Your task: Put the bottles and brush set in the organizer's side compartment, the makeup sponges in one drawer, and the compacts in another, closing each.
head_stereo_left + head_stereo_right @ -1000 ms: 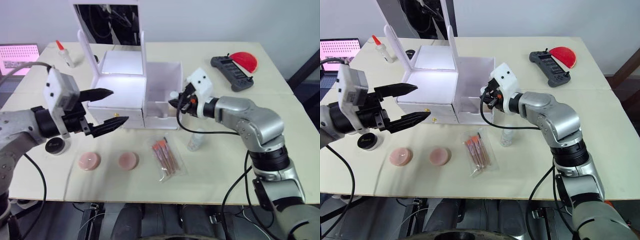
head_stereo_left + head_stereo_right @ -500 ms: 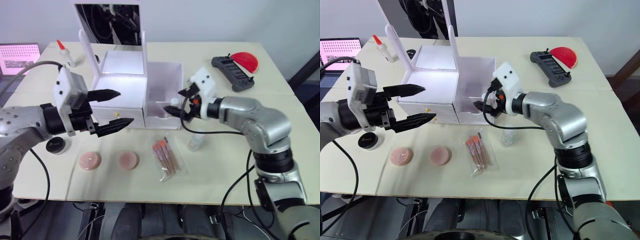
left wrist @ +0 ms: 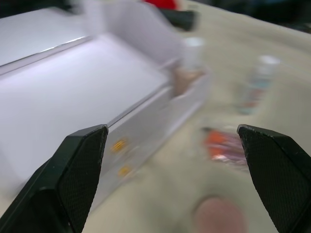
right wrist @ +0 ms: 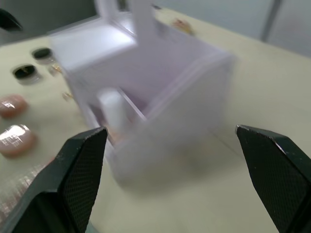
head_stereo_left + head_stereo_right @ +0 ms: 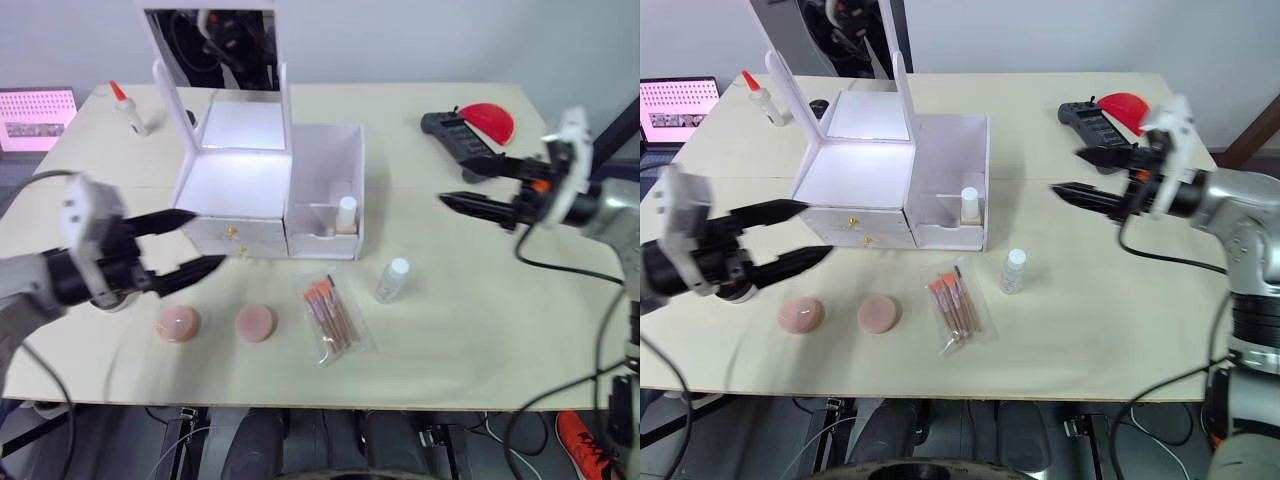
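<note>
At the far left of the head view, the left gripper hangs high over the table with its two black fingers spread apart and nothing between them. It points at the front of the white organizer, so my guess is it waits there to pull a drawer. Just under that arm a black compact peeks out at the left edge. Near it, in the lower left, lie two pink makeup sponges, side by side on the bare table, close to the drawers they must go into. Both drawers look pushed in.

The organizer sits in the upper middle, with its mirror standing up at the back. Its side compartment is an open box on the right side, so things can drop in from above. One bottle stands upright inside it already.

Below it, in the lower middle, the brush set lies flat in its clear bag. Just to its right a second bottle stands on the table, out in the open and easy to reach.

At the right edge, the right gripper floats high, well apart from the organizer, with its fingers wide and empty. Behind it in the upper right rest a black controller and a red thing.
</note>
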